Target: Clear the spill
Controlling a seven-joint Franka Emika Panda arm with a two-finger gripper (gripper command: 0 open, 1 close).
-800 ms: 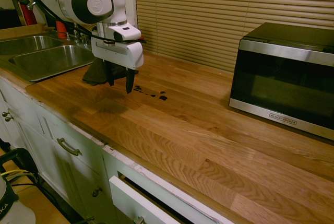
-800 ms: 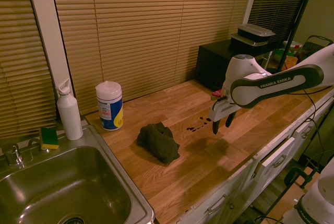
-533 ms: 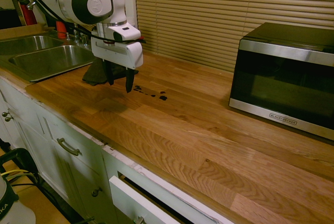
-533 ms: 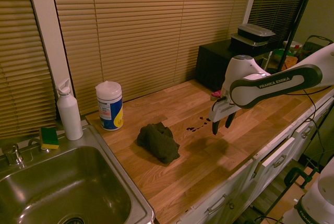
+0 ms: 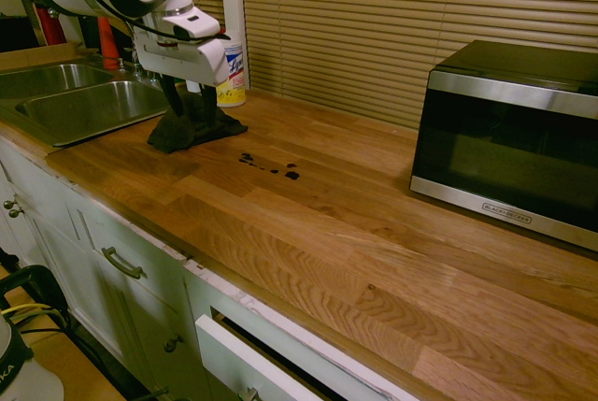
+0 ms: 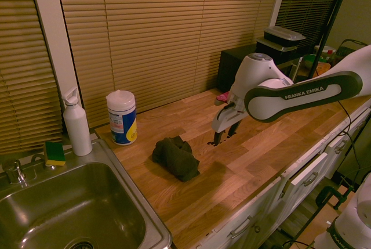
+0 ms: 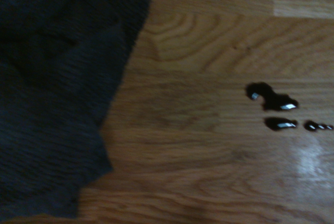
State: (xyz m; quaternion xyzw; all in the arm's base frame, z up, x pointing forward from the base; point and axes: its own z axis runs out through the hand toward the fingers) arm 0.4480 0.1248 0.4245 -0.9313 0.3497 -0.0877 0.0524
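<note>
Reaching over a wooden tabletop (image 6: pixel 156 199), a white robot arm (image 6: pixel 307 93) hangs with its dark fingers (image 6: pixel 218 138) spread apart and nothing between them. The spill (image 6: pixel 212 143), a short trail of glossy, near-black drops and blotches, lies on the wood near a crumpled dark cloth (image 6: pixel 175 158). Seen in the second exterior view, the spill is at the cloth's two o'clock, partly behind the fingers; in the first exterior view, it is at the cloth's four o'clock. The wrist view shows bare wood between cloth and drops.

In the second exterior view, a white, blue and yellow tub (image 6: pixel 122 118) stands upright at the cloth's ten o'clock, with a white bottle (image 6: pixel 78 130) at the tub's nine o'clock. A green and yellow sponge (image 6: pixel 54 154) rests at the bottle's seven o'clock, beside the metal sink (image 6: pixel 75 202). In the first exterior view, a black and silver microwave (image 5: pixel 514 139) sits at the spill's three o'clock, while a drawer (image 5: pixel 248 359) stands partly open at six o'clock.
</note>
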